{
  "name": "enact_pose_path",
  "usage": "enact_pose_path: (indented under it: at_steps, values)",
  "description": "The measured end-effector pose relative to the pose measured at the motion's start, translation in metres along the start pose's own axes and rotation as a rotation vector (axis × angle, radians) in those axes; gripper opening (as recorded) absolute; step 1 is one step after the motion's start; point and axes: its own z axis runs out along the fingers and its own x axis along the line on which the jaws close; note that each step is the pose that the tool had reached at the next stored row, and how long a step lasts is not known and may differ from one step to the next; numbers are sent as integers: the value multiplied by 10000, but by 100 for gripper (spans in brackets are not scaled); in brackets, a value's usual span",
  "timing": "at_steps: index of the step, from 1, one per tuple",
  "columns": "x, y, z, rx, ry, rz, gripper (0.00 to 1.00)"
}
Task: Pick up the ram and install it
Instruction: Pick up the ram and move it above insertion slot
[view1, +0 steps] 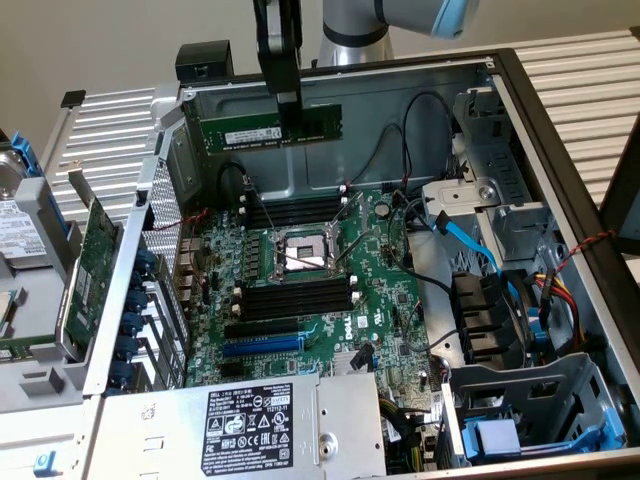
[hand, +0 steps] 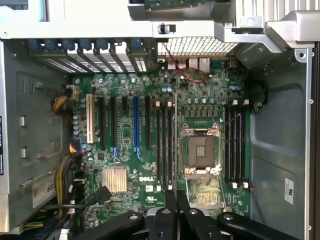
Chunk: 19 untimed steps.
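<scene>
Evidently mid-carry, the claw (view1: 290, 112) grips the ram (view1: 240, 132) above the motherboard (view1: 385, 290), where seating demands exact alignment with an empty slot (view1: 295, 296).

Bright, even light came from above. The case's pale rim (hand: 100, 27) glared almost white; the motherboard (view1: 330, 300) lay in softer shade, my gripper (hand: 176, 197) read as a dark silhouette, and the ram (view1: 235, 131) it held was flatly lit.

A robotics lab set up for computer assembly: an opened desktop computer case (view1: 370, 100) lies on a slatted metal tabletop (view1: 585, 75), its motherboard (view1: 385, 295) bare, a loose hard drive (view1: 14, 222) beside it, and a robot arm (view1: 350, 30) holds the ram (view1: 250, 130) in its pincer (view1: 290, 120) overhead.
</scene>
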Motion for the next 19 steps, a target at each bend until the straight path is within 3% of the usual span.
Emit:
enact_pose_path:
  at_steps: [6, 11, 19]
  values:
    - [-118, -3, 108, 0, 0, 1, 13]
    - [-119, -1, 162, 1, 9, 11, 13]
    - [-116, 4, 340, -2, 11, 41, 13]
